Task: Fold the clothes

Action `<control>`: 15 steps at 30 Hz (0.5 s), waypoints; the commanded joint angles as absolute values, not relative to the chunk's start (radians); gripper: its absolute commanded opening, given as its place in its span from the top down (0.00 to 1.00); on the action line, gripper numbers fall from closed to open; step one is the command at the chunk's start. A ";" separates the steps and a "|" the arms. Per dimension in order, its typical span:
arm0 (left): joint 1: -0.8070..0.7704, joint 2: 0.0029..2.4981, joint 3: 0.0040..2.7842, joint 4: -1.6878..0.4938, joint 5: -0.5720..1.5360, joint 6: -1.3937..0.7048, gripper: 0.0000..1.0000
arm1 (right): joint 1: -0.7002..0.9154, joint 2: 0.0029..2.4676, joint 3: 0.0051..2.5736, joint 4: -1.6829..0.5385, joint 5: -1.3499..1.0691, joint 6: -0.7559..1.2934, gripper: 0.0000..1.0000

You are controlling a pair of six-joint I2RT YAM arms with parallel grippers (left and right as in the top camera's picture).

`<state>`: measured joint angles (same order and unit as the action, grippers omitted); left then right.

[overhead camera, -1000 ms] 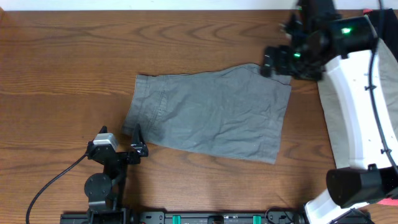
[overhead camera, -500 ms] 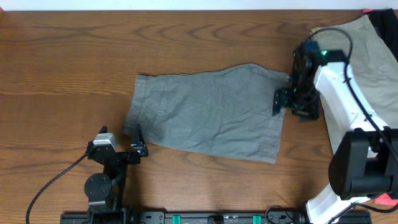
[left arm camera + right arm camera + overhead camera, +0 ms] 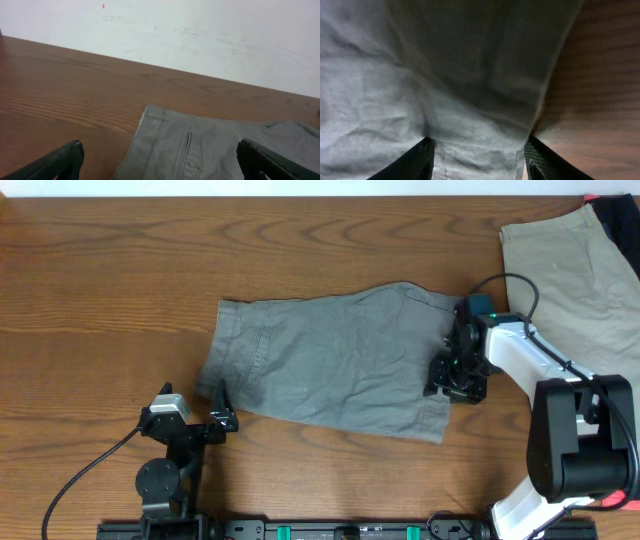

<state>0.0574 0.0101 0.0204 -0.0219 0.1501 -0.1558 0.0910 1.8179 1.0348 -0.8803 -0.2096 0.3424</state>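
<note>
R gripper [image 3: 455,376]: I read it as spread, not clamped. On its wrist cam the two dark fingers [image 3: 415,161] stand wide apart, w/ a rumpled edge of the dark grey shorts [image 3: 420,75] lying between them and directly ahead. Bare table [image 3: 600,75] shows just outboard of one finger. Cannot tell whether the pads touch the fabric.

L gripper [image 3: 160,167]: fingers spread wide, nothing held. Just ahead of it lies a waistband corner of the grey pair w/ a pocket seam, flat on the wood. Overhead puts one fingertip right at that corner; contact not determinable.

Overhead, gen. layout: the grey pair lies spread flat between the two grippers, waistband end toward L, opposite end under R.

Farther out from R, to its outboard side, the khaki-beige shorts [image 3: 565,270] lie flat near the table's far corner, well apart from the grey pair. Beyond L, past the far table edge, a white wall [image 3: 200,30].
</note>
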 commanded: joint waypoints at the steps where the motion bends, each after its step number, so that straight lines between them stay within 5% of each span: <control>1: 0.062 0.004 0.004 -0.056 0.161 -0.142 0.02 | 0.097 1.824 1.005 -0.867 -0.148 0.401 0.44; 5: 0.062 0.004 0.004 -0.056 0.161 -0.142 0.02 | 0.097 1.824 1.004 -0.864 -0.137 0.404 0.49; 11: 0.062 0.004 0.004 -0.056 0.161 -0.142 0.02 | 0.099 1.824 1.000 -0.798 -0.131 0.404 0.98; 15: 0.062 0.004 0.004 -0.056 0.161 -0.142 0.02 | 0.098 1.824 1.000 -0.751 -0.094 0.404 0.99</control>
